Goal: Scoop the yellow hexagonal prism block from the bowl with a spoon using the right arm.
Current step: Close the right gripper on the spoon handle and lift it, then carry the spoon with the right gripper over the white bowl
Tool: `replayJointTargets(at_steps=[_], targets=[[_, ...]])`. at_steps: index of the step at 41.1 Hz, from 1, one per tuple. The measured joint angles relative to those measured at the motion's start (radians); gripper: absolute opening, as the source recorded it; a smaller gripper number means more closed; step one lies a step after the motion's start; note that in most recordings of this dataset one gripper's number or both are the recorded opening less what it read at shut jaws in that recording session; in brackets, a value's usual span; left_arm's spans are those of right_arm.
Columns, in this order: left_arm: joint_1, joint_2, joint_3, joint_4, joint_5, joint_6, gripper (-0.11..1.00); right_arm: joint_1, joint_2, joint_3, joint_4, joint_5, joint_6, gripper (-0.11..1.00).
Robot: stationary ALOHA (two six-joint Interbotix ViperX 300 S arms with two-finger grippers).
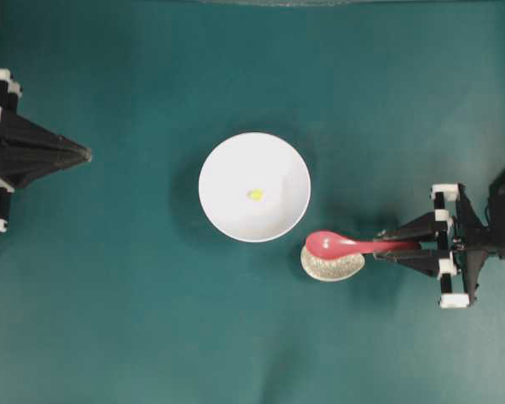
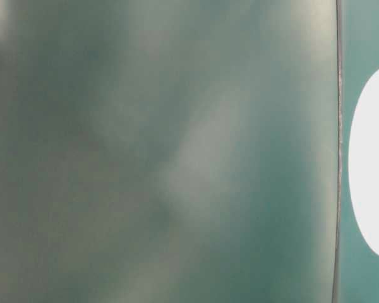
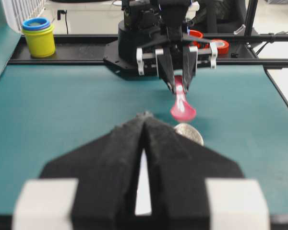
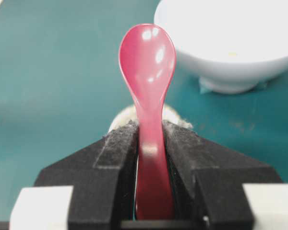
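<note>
right hand [image 4: 151,158] pinching the spoon [image 4: 149,96] handle, left hand [image 3: 144,143] pressed together, block [image 1: 255,194] in bowl [image 1: 227,160]

- The overhead view is evenly lit and fairly sharp; the bowl [image 1: 254,187] casts a soft shadow to its left on the teal table [image 1: 135,320].
- The table-level view is almost wholly a blurred grey-green smear, with the bowl's white edge overexposed and featureless at the right.
- In the right wrist view, the spoon [image 4: 149,76] carries small white glare spots on its scoop; the bowl behind is slightly soft.
- In the left wrist view, the near left gripper [image 3: 144,124] is out of focus.
</note>
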Motion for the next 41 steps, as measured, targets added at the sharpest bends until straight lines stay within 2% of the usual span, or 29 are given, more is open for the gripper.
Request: replayJointTargets(at_steps=[7, 14, 18, 31, 37, 41], targets=[[0.000, 0.000, 0.000, 0.000, 0.035, 0.000, 0.02, -0.058, -0.095, -0.003, 0.000, 0.063, -0.055, 0.24], [0.000, 0.000, 0.000, 0.000, 0.037, 0.000, 0.02, -0.133, -0.215, -0.028, 0.000, 0.198, -0.137, 0.24], [0.000, 0.000, 0.000, 0.000, 0.037, 0.000, 0.02, -0.187, -0.288, -0.055, -0.002, 0.311, -0.192, 0.24], [0.000, 0.000, 0.000, 0.000, 0.015, 0.000, 0.02, -0.399, -0.463, -0.209, -0.015, 0.819, -0.377, 0.24], [0.000, 0.000, 0.000, -0.002, 0.000, 0.000, 0.02, -0.489, -0.477, -0.273, -0.015, 0.996, -0.416, 0.24], [0.000, 0.000, 0.000, 0.000, -0.002, 0.000, 0.02, -0.538, -0.477, -0.305, -0.020, 1.086, -0.416, 0.24]])
